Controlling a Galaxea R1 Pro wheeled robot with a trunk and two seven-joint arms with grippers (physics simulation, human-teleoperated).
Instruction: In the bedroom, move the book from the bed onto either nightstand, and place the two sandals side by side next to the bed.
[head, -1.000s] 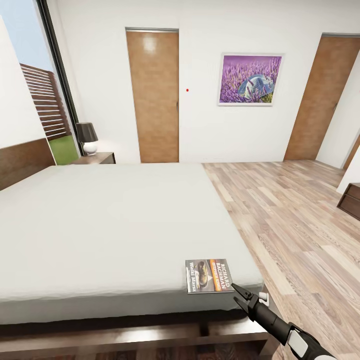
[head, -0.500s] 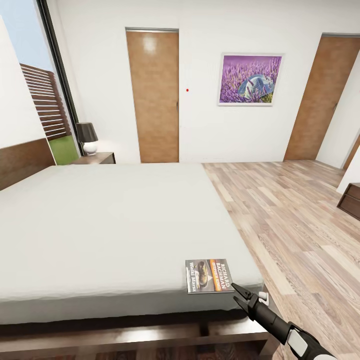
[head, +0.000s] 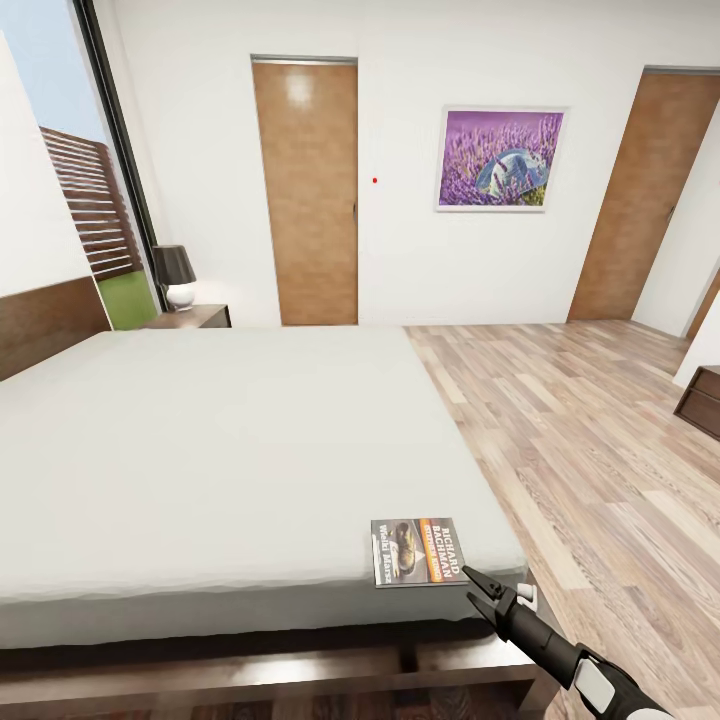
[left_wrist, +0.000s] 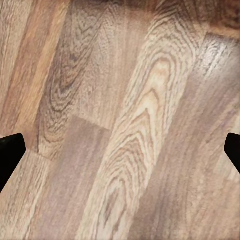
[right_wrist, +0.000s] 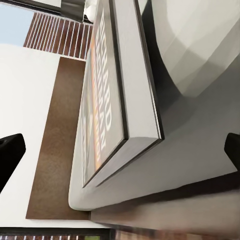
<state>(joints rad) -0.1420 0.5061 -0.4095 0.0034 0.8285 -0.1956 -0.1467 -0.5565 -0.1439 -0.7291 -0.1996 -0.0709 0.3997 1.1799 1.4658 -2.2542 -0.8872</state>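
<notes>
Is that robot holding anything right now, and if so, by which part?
Nothing is held. The right gripper is open just short of the book on the bed; the left gripper is open over bare floor.

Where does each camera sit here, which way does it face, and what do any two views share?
Head view: high on the robot, facing forward and down over the bed, book and nightstand; right gripper open beside the book.
Left wrist view: on the left arm, facing the wood floor; left gripper fingertips wide apart.
Right wrist view: on the right arm, facing the book edge-on.
Shared: head and right wrist views both show the book on the mattress.
</notes>
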